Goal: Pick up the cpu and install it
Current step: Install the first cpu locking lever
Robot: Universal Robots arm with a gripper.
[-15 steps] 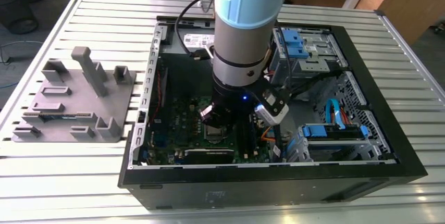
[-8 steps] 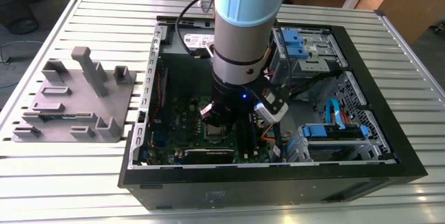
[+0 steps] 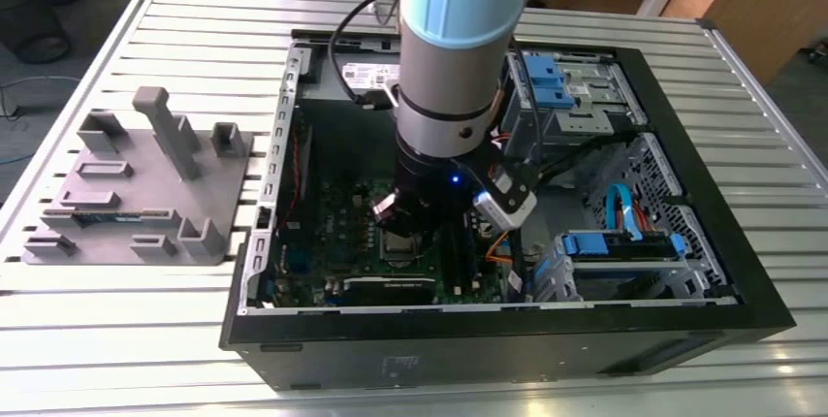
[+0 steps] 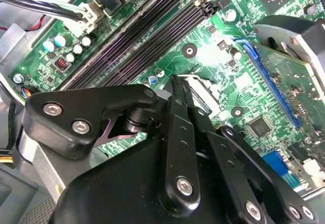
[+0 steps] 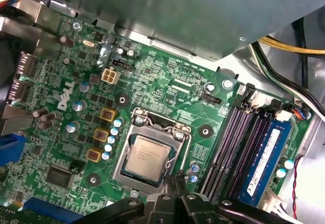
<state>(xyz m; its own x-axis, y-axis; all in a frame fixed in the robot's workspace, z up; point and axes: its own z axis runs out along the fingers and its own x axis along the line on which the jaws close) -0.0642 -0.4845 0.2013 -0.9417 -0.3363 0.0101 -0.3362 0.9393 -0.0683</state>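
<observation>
- Silver-topped cpu (image 5: 148, 155) already lies inside the socket frame (image 5: 175, 134), which stands unlatched.
- My gripper (image 5: 179, 181) hovers just beside that frame; fingers look nearly closed, holding nothing.
- Judgement: keep square, press nothing sideways.

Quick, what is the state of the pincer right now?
Pincer: closed; it holds nothing visible. It hangs beside the cpu, which sits in the socket.
</observation>
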